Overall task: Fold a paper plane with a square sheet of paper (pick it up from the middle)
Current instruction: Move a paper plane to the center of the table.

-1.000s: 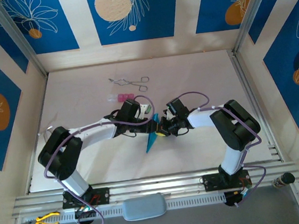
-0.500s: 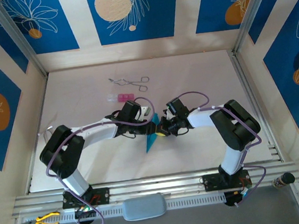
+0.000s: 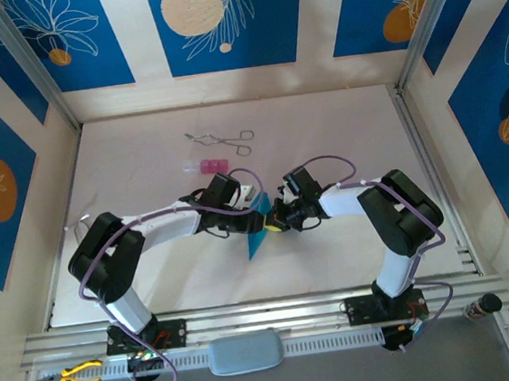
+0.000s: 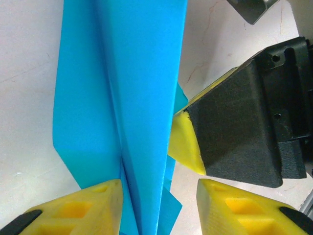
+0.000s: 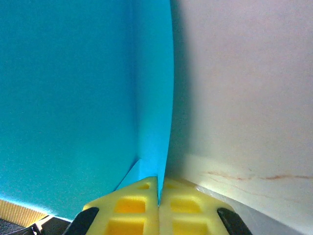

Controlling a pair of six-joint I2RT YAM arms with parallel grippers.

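Two yellow right fingers (image 5: 137, 208) clenched on your smooth cyan paper plane (image 4: 142, 98), a narrow creased wedge, your left fingers (image 4: 83, 208) parted astride its folds, pale matte surface (image 3: 339, 127) beneath

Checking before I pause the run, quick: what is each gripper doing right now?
Left gripper: open, one finger on each side of the paper plane, not clamped.
Right gripper: shut on the paper plane's edge.

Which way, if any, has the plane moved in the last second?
No. The plane keeps its place below the forceps in the top view.
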